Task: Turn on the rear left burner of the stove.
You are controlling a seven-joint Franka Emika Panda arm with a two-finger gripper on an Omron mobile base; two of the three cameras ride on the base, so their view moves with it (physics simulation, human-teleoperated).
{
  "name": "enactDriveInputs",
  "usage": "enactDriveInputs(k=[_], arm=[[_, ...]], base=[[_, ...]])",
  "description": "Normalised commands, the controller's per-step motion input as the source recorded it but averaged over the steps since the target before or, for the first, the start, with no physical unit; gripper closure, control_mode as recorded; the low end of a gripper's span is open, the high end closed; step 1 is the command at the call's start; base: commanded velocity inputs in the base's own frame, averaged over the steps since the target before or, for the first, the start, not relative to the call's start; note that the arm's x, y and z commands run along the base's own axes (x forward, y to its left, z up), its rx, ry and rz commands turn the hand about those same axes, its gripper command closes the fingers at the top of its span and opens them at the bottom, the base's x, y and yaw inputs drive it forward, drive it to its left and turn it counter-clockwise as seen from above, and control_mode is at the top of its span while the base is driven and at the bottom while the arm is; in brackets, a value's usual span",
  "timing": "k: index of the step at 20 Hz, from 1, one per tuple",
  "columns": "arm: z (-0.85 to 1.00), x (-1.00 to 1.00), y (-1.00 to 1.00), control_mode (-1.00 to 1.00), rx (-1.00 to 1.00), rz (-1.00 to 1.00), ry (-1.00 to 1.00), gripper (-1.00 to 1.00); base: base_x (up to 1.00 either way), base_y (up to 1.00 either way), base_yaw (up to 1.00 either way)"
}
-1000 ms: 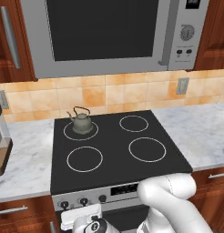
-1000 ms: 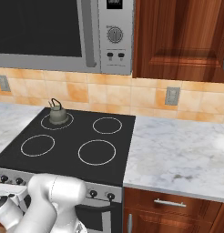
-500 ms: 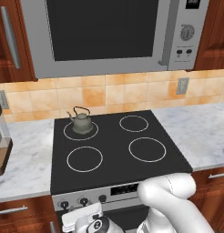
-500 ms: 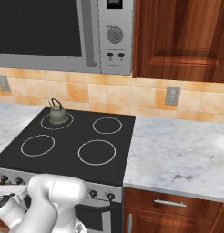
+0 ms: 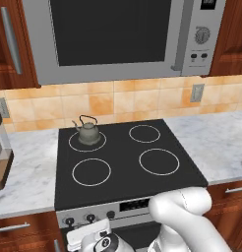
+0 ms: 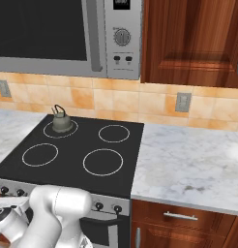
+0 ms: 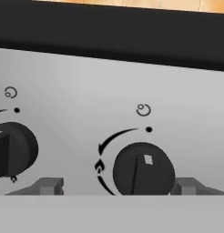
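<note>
The tool (image 7: 116, 185) sits low before the silver front panel of the flat black glass stove (image 5: 128, 167), its fingertips (image 7: 48, 185) spread apart either side of a round black knob (image 7: 143, 170). The rear left burner (image 5: 87, 141), dark inside, carries a small grey kettle (image 5: 87, 131).

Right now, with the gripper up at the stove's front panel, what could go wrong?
1. Two knobs sit close together in the hand view: one knob lies between the fingertips, another knob at the left edge. Which drives the rear left burner cannot be read, so the wrong ring might heat.
2. A kettle stands on that burner, still dark inside; it will heat too.
3. The gripper is open, with only its tips showing; a shallow grip may slip.
</note>
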Motion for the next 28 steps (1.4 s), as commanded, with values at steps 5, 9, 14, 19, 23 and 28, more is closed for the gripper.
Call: enactDriveInputs(k=[5, 9, 14, 19, 23, 28], arm=[[0.00, 0.27, 0.00, -1.00, 0.00, 0.00, -0.01, 1.00], [0.06, 0.14, 0.00, -1.00, 0.00, 0.00, 0.00, 1.00], [0.39, 0.03, 0.01, -1.00, -0.03, 0.00, 0.03, 1.00], [0.58, 0.03, 0.15, -1.00, -0.21, 0.00, 0.14, 1.00], [0.43, 0.00, 0.33, -1.00, -0.27, 0.00, 0.11, 1.00], [0.38, 0.00, 0.47, -1.00, -0.26, 0.00, 0.02, 1.00]], base=[[0.00, 0.00, 0.00], [0.00, 0.00, 0.00], [0.00, 0.00, 0.00], [0.00, 0.00, 0.00], [0.00, 0.00, 0.00], [0.00, 0.00, 0.00]])
